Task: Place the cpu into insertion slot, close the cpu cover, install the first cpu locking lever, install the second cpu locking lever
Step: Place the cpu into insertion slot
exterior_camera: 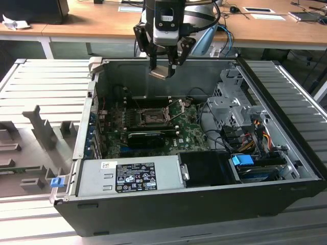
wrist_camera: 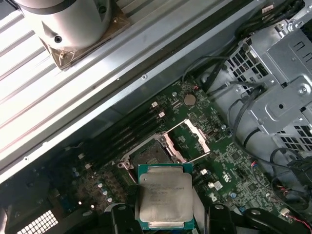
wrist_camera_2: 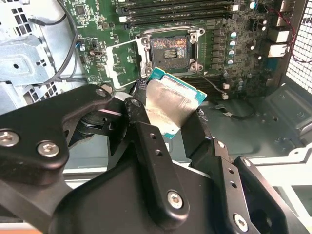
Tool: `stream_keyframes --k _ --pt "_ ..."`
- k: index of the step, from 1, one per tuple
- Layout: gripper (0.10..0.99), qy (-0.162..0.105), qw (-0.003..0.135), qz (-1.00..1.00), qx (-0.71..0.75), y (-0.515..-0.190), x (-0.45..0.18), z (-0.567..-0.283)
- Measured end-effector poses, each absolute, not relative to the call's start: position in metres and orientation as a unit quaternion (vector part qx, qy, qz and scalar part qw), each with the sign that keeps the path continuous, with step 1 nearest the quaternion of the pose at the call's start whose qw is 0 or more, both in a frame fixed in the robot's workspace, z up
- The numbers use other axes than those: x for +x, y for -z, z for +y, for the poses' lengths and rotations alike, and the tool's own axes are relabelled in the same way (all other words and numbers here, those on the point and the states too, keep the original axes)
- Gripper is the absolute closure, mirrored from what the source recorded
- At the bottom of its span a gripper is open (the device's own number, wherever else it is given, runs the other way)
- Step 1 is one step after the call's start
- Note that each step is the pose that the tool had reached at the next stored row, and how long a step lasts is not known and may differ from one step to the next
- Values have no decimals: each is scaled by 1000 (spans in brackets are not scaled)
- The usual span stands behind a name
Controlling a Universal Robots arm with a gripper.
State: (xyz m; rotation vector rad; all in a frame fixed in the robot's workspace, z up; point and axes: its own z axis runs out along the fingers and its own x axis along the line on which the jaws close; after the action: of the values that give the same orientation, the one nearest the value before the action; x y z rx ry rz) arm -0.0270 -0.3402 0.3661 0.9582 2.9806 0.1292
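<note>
A ribbed grey metal worktop (exterior_camera: 41, 87) carries one open computer case (exterior_camera: 153, 209) lying on its side. Behind it runs a wooden desk (exterior_camera: 92, 20) with a few papers on it. On the exterior view's left, a grey moulded tray (exterior_camera: 30, 148) rests on the ribs.

Inside the case there is one green circuit board (exterior_camera: 190, 127), one grey power supply box (exterior_camera: 127, 176) along the near wall and one perforated metal drive cage (exterior_camera: 230, 102) on the exterior view's right.

One gripper (exterior_camera: 163, 68) hangs over the case's far wall, above the board and clear of it. Its two black fingers (wrist_camera_2: 141, 117) are pinched on the one cpu (exterior_camera: 161, 72), holding it by opposite edges. Both wrist views show the chip tilted, its pale silvery face up and a green rim around it (wrist_camera_2: 170, 105) (wrist_camera: 165, 195).

The one insertion slot (exterior_camera: 152, 116) lies bare on the board — a dark square in a silvery rim, seen past the chip in both wrist views (wrist_camera_2: 169, 48) (wrist_camera: 146, 153). The one cpu cover (wrist_camera_2: 122, 61) stands swung open just beside the slot, its window showing the board behind it (wrist_camera: 192, 141).
</note>
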Motion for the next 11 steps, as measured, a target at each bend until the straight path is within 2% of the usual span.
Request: stream_keyframes --k 11 --pt "557 -41 5 943 329 -366 -27 -340"
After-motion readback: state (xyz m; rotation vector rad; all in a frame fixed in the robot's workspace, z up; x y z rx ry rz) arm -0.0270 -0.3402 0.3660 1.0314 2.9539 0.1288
